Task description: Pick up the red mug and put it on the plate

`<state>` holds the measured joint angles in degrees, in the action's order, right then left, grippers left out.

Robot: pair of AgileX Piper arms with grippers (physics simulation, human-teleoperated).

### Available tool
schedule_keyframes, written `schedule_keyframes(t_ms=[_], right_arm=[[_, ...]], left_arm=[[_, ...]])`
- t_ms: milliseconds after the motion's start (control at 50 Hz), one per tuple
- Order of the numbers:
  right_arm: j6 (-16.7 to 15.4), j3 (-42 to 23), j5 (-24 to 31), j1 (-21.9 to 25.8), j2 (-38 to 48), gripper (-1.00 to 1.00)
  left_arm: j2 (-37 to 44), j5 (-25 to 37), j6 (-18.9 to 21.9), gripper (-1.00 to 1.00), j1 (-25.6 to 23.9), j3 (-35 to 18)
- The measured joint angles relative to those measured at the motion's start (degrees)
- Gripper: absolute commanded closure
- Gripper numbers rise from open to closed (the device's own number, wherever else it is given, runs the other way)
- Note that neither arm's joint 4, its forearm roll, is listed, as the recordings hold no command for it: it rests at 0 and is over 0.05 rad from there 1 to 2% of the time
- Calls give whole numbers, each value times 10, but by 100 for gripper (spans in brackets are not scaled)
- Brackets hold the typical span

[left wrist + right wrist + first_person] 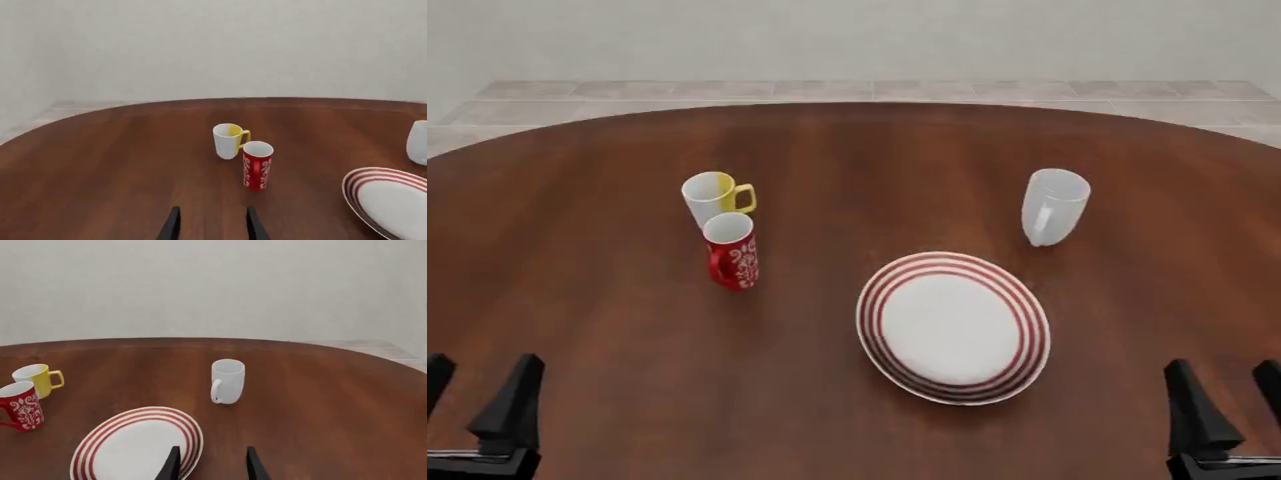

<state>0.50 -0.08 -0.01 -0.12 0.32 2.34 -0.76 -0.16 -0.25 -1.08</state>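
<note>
Red mug (733, 252): tall, upright, rigid glazed ware, judged light, slick and breakable, best gripped across the body or rim; stands on the worktop (587, 300) well left of the plate (953, 326), touching or just in front of the yellow-handled mug (714, 196). Both mugs, the plain white mug (1053, 205) beyond the plate and the plate itself show nothing inside. Left pincer (212, 225) and right pincer (212, 465): parted wide, holding nothing.

No readable text, labels, numbers anywhere.
</note>
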Motion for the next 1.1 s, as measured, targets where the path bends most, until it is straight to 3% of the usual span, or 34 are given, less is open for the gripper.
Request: schedule_keyframes(t_ms=[420,840,1100], right_arm=[[-6,-1,3,-3,1,-100],[-8,0,1,-4,5,-100],[-8,0,3,-6,2,-100]], left_arm=[[-20,-16,18,-100,11,-8],[-3,58,43,-100,-5,-153],[96,22,62,-100,-40,-217]])
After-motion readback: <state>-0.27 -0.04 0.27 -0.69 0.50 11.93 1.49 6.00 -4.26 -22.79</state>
